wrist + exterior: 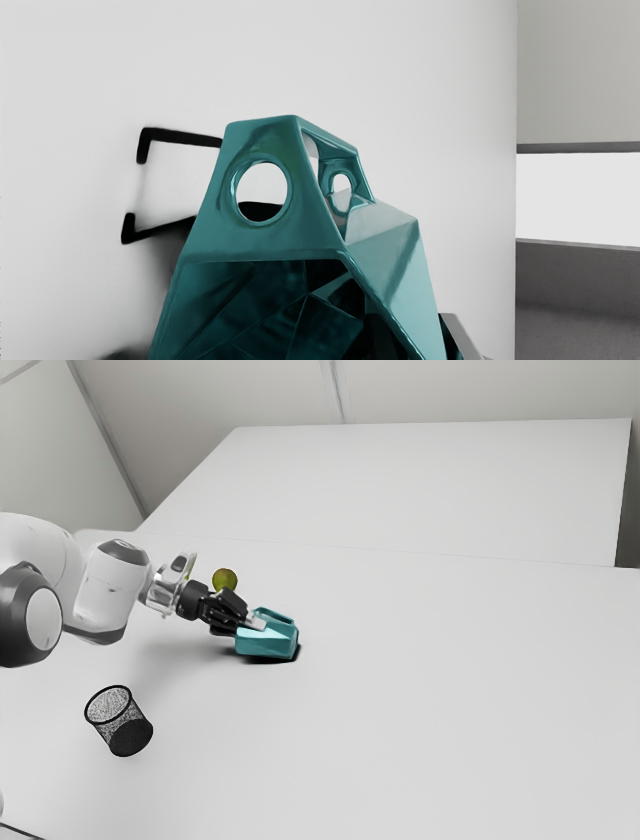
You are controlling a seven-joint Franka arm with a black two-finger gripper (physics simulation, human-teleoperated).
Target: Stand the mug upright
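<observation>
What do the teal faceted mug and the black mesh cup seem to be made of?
Teal faceted mug: perhaps glazed ceramic or glossy plastic, given its bright, sharp reflections. Black mesh cup: probably metal wire, dark-finished, its wall being fine, see-through netting.

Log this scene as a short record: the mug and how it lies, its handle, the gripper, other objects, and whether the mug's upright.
mug: teal, tipped on its side
mouth: toward the gripper
handle: out to the side
gripper: at the mug's mouth
ball: olive green
mesh cup: black, exterior view's lower left
upright: no
</observation>
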